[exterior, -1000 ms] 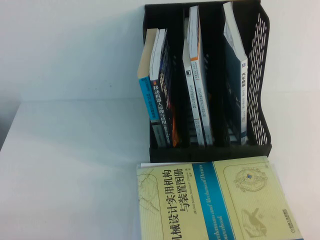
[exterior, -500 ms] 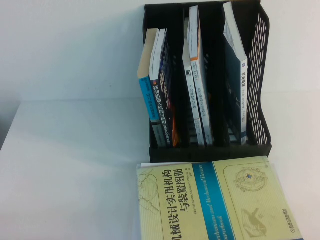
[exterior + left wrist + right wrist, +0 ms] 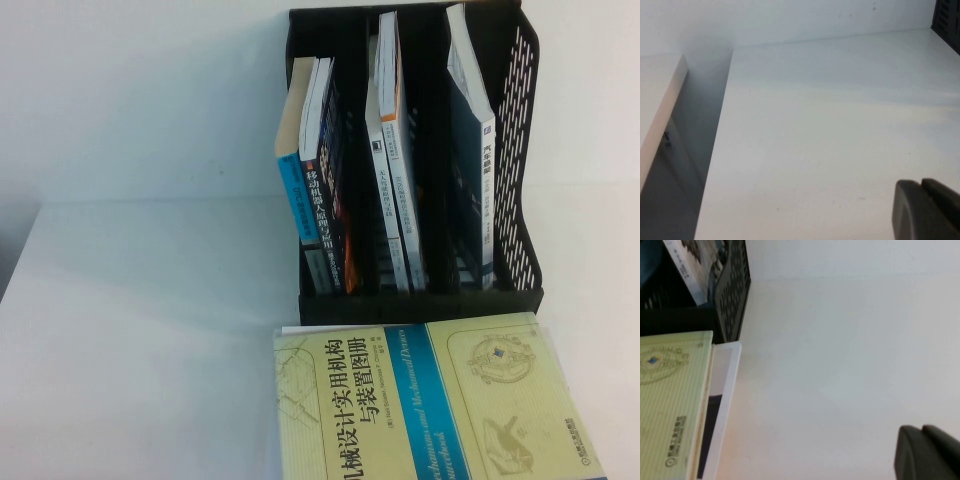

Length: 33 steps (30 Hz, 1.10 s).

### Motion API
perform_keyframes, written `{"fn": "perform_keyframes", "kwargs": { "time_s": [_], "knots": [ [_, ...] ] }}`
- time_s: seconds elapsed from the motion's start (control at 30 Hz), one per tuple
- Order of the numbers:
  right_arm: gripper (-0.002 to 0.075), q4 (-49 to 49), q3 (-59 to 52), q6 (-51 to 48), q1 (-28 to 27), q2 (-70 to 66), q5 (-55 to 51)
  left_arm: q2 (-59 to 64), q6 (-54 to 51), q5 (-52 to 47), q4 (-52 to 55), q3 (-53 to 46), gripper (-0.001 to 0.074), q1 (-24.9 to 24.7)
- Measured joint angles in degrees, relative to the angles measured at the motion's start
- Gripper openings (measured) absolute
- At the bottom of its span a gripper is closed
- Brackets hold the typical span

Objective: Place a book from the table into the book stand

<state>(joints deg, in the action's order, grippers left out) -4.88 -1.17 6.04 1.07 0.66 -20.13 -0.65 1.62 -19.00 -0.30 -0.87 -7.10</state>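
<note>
The pale yellow-green book with a blue band lies flat on the white table, just in front of the black book stand. The right wrist view shows the book's corner and the stand's mesh side. Neither arm shows in the high view. My left gripper hangs over bare table to the left of the stand, fingertips together and empty. My right gripper hangs over bare table to the right of the book, fingertips together and empty.
A white book lies under the yellow-green one, its edge sticking out. The stand's three slots hold upright books: left, middle, right. The table's left edge drops to a gap beside another white surface.
</note>
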Motion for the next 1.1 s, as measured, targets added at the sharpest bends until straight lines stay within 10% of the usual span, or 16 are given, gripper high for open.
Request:
{"fn": "perform_keyframes", "kwargs": {
  "time_s": [1.1],
  "knots": [
    [-0.0003, 0.0, 0.0, 0.0, 0.0, 0.0, 0.0, 0.0, -1.6, 0.0, 1.5, 0.0, -0.0004, 0.0]
  ]
}}
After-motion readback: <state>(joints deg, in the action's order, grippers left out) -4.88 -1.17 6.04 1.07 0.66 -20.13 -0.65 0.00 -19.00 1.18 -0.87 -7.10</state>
